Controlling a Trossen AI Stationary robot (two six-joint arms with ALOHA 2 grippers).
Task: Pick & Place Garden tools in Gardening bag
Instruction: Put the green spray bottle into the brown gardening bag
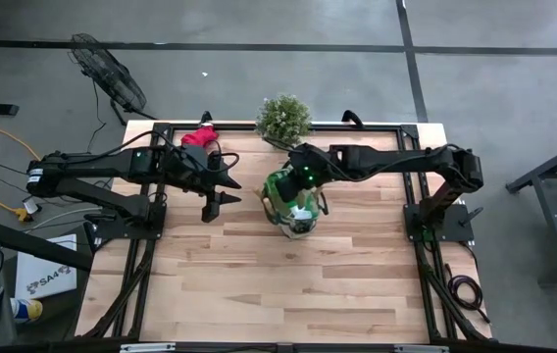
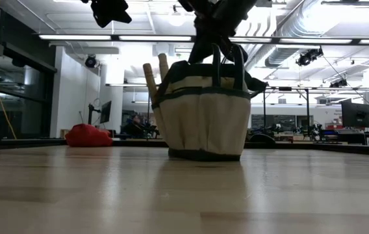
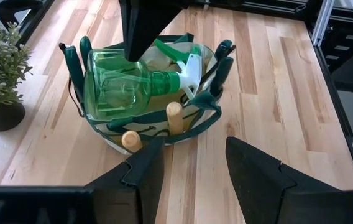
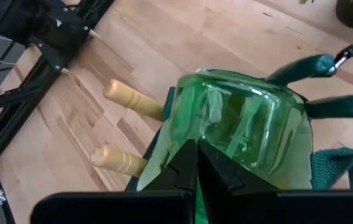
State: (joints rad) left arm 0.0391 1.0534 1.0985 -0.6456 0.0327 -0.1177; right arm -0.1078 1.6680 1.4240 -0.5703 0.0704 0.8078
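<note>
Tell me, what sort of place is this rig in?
Probably a robotics lab or workshop: exposed ceiling ducts and strip lights overhead, benches with monitors behind the table, bare concrete floor and a fan beside it.

Around your table of pale wood planks lies a grey concrete floor crossed by dark seams. A floor fan stands beyond the table's left far corner. Looking level, you see long ceiling strip lights, exposed ducts, and distant desks with monitors.
</note>
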